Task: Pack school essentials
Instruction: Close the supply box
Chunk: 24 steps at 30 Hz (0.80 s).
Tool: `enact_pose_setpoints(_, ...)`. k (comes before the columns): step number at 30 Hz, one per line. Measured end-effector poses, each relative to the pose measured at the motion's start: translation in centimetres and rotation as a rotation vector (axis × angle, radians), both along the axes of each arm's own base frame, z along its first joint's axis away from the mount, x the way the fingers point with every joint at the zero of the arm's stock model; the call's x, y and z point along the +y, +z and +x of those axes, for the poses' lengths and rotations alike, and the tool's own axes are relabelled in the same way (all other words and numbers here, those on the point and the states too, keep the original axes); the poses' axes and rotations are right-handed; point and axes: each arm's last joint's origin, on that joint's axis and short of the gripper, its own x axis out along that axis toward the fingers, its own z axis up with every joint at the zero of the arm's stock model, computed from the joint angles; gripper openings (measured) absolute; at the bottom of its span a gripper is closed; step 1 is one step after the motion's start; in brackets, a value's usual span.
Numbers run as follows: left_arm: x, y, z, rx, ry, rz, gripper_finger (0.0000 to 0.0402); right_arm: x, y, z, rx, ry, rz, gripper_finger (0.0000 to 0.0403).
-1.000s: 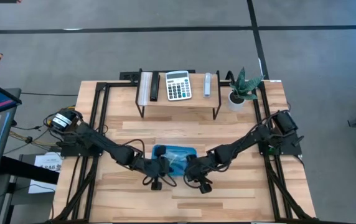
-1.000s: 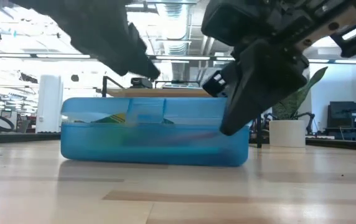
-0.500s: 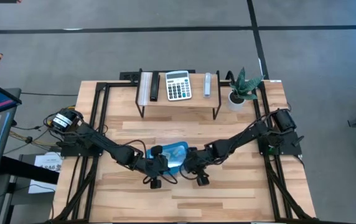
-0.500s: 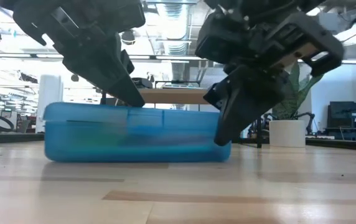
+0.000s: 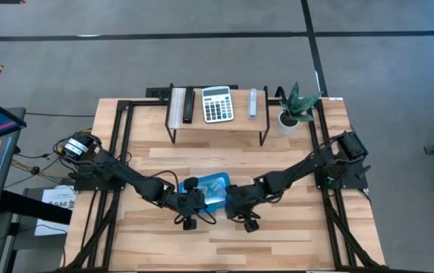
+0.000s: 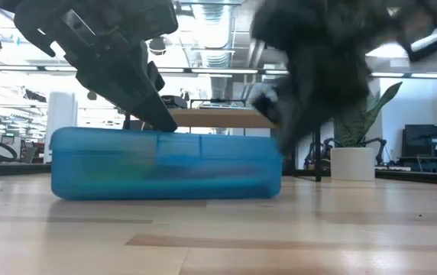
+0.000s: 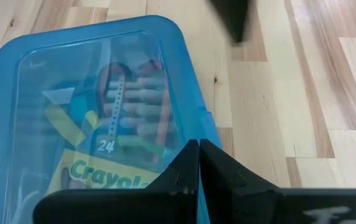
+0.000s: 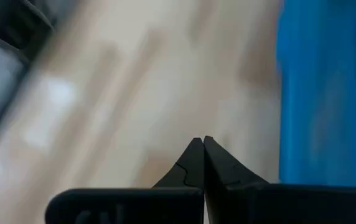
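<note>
The translucent blue case (image 5: 214,186) lies flat on the table's middle with its lid down. Through the lid I see the yellow-green crayon box (image 7: 101,175) and red-handled scissors (image 7: 142,102). My left gripper (image 7: 198,144) is shut and sits on the case's lid (image 6: 157,136). My right gripper (image 8: 198,142) is shut too. It hovers over bare wood just off the case's right end (image 6: 276,164), blurred in the low view. The remaining stationery is hidden. My left gripper presses its shut fingertips (image 6: 165,124) down on the case's lid, near the lid's rim (image 7: 190,134). It comes slanting down from the table's left. The case rests flat on the table under it.
A low shelf (image 5: 217,125) stands at the far edge with the grey-white calculator (image 5: 217,104) and a few other items on it. A potted plant (image 5: 296,108) stands at the far right. Bare wood stretches along the near edge (image 5: 217,243).
My left gripper has come down onto the lid. My right gripper pushed against the case's right end, sliding the case a little toward the table's left. It is now swinging away from that end.
</note>
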Motion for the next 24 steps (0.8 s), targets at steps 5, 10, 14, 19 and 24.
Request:
enact_pose_setpoints(5, 0.0, -0.1, -0.1, 0.009, 0.001, 0.004, 0.0, 0.8, 3.5, 0.2, -0.234, 0.083, 0.009, 0.0008)
enact_pose_setpoints(10, 0.0, -0.1, -0.1, 0.012, 0.002, 0.003, 0.0, -0.6, 4.3, 0.6, -0.311, 0.054, -0.015, 0.0008)
enact_pose_setpoints(14, 0.1, -0.1, -0.1, 0.013, 0.002, 0.004, 0.0, -2.6, 2.2, -0.1, -0.399, -0.016, 0.02, 0.0008)
enact_pose_setpoints(19, 0.1, -0.1, -0.1, 0.013, -0.001, 0.008, 0.0, -5.5, 0.5, -2.4, -0.559, -0.115, 0.127, 0.0008)
enact_pose_setpoints(24, 0.1, -0.1, 0.0, 0.01, -0.002, 0.012, 0.0, -6.5, -1.1, -3.8, -0.616, -0.147, 0.146, 0.0008)
